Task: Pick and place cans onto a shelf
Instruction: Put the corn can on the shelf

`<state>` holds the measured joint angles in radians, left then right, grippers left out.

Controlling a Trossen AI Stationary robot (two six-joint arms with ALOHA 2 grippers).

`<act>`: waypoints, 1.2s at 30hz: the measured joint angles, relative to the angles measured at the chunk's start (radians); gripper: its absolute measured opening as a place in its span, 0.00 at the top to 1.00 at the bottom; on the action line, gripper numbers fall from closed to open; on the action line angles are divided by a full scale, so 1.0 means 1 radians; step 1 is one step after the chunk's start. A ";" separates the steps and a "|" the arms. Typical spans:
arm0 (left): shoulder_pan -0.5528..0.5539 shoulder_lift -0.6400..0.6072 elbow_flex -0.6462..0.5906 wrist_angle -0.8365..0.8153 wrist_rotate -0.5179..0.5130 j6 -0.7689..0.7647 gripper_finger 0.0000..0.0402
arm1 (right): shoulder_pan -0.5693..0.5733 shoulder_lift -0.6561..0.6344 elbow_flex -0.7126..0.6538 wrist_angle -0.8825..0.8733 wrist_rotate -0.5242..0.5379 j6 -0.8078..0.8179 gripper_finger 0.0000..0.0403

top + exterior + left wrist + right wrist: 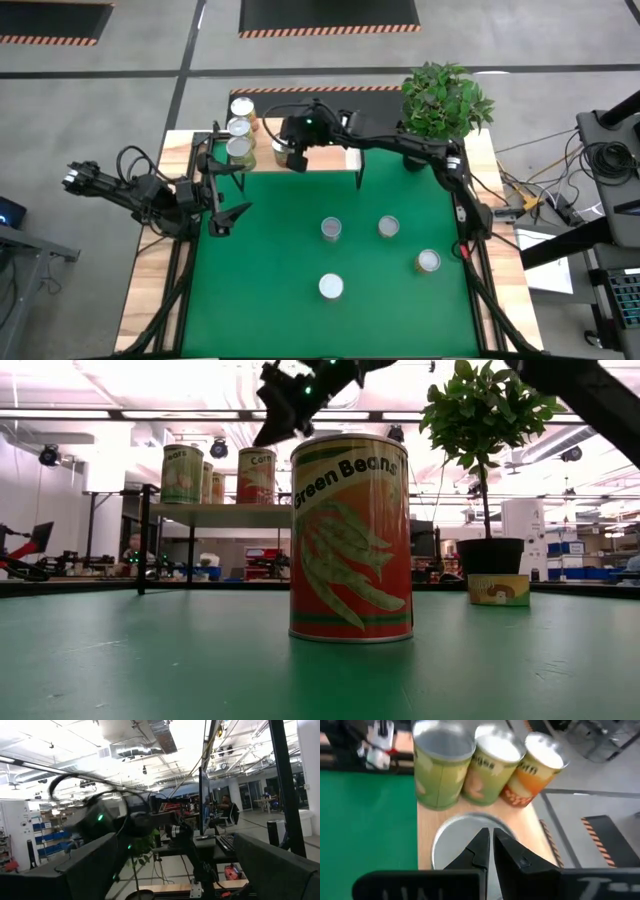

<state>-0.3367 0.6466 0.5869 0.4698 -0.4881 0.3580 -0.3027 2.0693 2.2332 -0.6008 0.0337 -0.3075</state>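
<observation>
Right gripper (489, 834) low over the shelf (425, 820), fingers drawn nearly together with only a slit between, gripping nothing; directly beneath, the silvery top of a can (455, 845) standing on the board. Just beyond it, a row of three cans (487, 762), touching or nearly so, along the shelf's end. Left gripper (225, 215) waiting at the mat's left edge, fingers spread wide. Likely trouble from here: a sideways or tilted lift clipping the can below and toppling it into the row, or nudging it off the board's edge, given the tight spacing; safest a straight rise before any swing. Four more cans (331, 229) upright and well apart on the green mat (270, 300), none yet on the shelf. Plant pot (490, 556) near the table's far right corner, holding only its leafy plant.
</observation>
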 joint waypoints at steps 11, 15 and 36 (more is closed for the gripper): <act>0.000 -0.001 0.000 -0.008 0.000 0.000 0.05 | -0.008 0.043 0.032 -0.026 0.002 -0.032 0.97; 0.000 -0.001 0.000 -0.008 0.000 0.000 0.05 | -0.027 0.043 0.032 -0.028 0.045 -0.042 0.97; 0.000 -0.001 0.000 -0.007 -0.001 0.000 0.05 | -0.092 0.027 -0.015 0.052 0.047 -0.013 0.97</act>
<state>-0.3370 0.6459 0.5869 0.4625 -0.4889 0.3580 -0.3944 2.0967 2.2181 -0.5486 0.0803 -0.3202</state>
